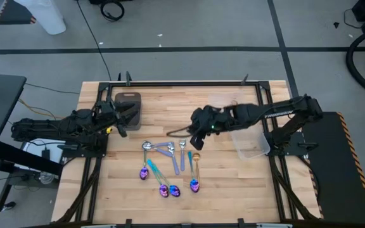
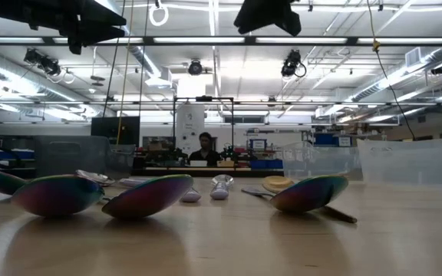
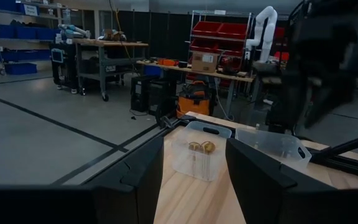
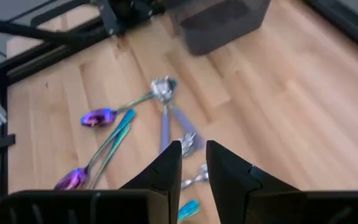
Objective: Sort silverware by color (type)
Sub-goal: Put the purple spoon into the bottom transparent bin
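Observation:
The silverware lies loose on the wooden table (image 1: 233,190). Silver spoons (image 1: 170,147) lie nearest the far side, one gold spoon (image 1: 196,157) is beside them, and purple-blue spoons with teal handles (image 1: 163,189) are nearer the front. Two gold spoons (image 3: 201,147) stand in a clear container (image 3: 194,163). My right gripper (image 1: 198,136) hangs over the silver spoons (image 4: 188,142), pointing slantwise down, its fingers a narrow gap apart with nothing between them. My left gripper (image 3: 194,186) waits open at the table's left, by the dark tray (image 1: 128,104).
A second clear container (image 1: 251,144) stands at the table's right under the right arm. In the low view the iridescent spoon bowls (image 2: 146,195) lie close to the camera. A person sits in the room beyond the table (image 2: 206,149).

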